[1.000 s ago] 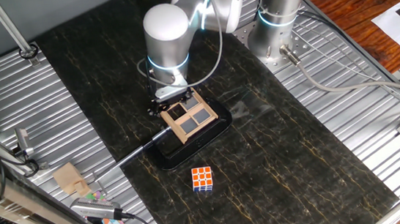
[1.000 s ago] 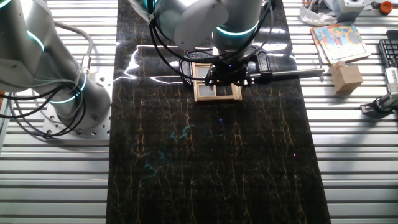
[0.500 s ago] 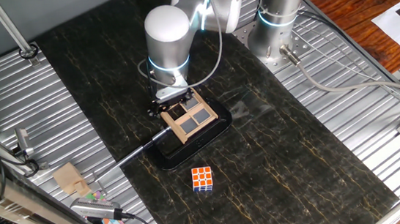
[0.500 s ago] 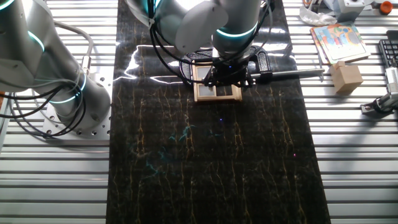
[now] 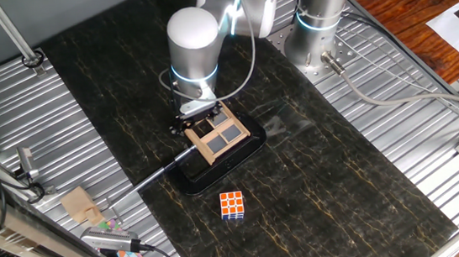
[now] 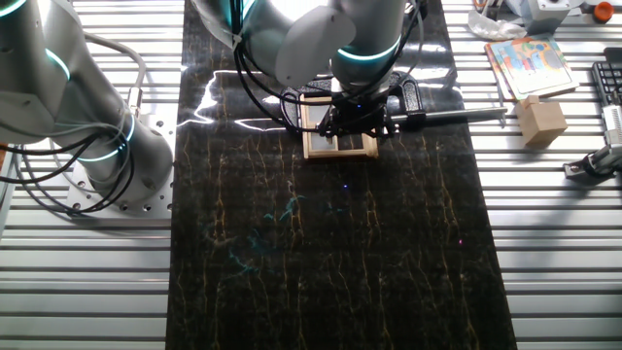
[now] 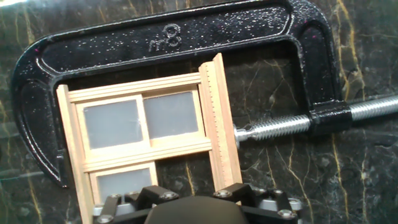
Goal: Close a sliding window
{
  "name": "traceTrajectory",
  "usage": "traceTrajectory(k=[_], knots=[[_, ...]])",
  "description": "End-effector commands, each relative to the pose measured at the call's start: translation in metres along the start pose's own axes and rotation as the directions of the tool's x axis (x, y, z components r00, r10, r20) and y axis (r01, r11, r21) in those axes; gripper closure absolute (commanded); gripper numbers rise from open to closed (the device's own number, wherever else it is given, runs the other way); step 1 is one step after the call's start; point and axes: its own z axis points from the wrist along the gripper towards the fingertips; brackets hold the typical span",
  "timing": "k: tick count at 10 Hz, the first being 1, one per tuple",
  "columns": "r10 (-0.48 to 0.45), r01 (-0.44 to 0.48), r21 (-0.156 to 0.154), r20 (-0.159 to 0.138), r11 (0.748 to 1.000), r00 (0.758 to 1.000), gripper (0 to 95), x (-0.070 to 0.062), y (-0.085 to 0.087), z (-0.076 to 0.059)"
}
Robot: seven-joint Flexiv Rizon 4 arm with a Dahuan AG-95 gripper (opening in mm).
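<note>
The sliding window (image 5: 218, 135) is a small tan wooden frame with grey panes. It lies flat, held in a black C-clamp (image 5: 211, 177). In the hand view the window (image 7: 149, 130) shows two upper panes and a lower left pane. The lower right part is an open gap where the dark tabletop shows. My gripper (image 5: 197, 112) is down at the window's far edge, and the arm hides part of the window (image 6: 340, 144) in the other fixed view. In the hand view my gripper (image 7: 191, 194) is at the bottom edge, with its fingers (image 7: 150, 194) apart over the lower sash area.
The C-clamp (image 7: 174, 37) wraps round the window, and its screw rod (image 7: 292, 124) sticks out sideways. An orange-and-white puzzle cube (image 5: 232, 205) sits near the clamp. A wooden block (image 6: 541, 120), a booklet (image 6: 530, 58) and a second arm's base (image 6: 87, 146) stand beside the dark mat.
The hand has stayed in place over the window. The window, clamp and cube have not visibly moved.
</note>
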Motion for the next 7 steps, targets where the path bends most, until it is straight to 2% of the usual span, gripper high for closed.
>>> traceTrajectory(k=[1, 7], knots=[[-0.001, 0.001, 0.005, -0.001, 1.0, 1.0, 0.0, 0.0003, -0.0004, 0.0012], [-0.005, 0.005, 0.013, -0.004, 1.0, 1.0, 0.0, 0.0003, 0.0012, 0.0043]])
